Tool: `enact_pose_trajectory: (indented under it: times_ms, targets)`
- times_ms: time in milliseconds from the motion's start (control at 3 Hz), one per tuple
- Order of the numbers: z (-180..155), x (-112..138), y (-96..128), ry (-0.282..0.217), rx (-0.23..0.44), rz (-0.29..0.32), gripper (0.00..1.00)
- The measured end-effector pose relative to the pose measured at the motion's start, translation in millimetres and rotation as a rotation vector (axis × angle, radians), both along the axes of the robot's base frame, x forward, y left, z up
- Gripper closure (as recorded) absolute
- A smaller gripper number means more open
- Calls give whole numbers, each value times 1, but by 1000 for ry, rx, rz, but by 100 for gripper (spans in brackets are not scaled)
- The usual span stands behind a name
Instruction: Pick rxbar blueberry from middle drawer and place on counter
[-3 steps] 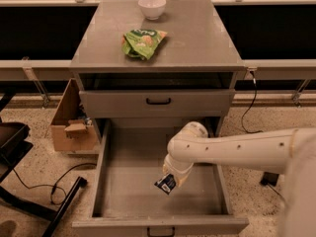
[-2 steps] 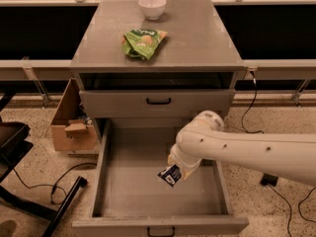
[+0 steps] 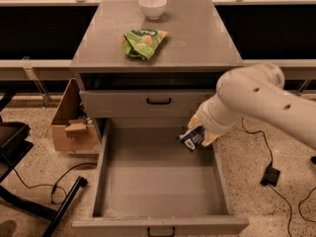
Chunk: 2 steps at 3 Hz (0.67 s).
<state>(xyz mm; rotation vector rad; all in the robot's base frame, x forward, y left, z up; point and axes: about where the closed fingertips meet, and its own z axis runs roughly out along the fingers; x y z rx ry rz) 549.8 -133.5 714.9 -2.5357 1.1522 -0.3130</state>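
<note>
The rxbar blueberry (image 3: 192, 138), a small dark blue wrapper with white marks, hangs in my gripper (image 3: 198, 134), which is shut on it. The gripper holds it above the right rear part of the open middle drawer (image 3: 158, 181), whose grey floor is bare. My white arm (image 3: 256, 100) comes in from the right. The counter (image 3: 197, 38) is the flat grey cabinet top behind and above the drawer.
A green snack bag (image 3: 143, 42) and a white bowl (image 3: 152, 7) sit on the counter's left and rear. A shallower closed drawer front (image 3: 148, 103) lies above the open one. A cardboard box (image 3: 74, 125) stands left of the cabinet; cables lie on the floor.
My gripper has lifted the bar up off the drawer floor and moved it right and toward the back; the arm has risen with it.
</note>
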Motion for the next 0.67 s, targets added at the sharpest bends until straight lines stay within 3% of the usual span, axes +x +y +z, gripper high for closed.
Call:
enact_pose_trajectory:
  times_ms: [667]
  targets:
    - [117, 44, -48, -55, -28, -66, 100]
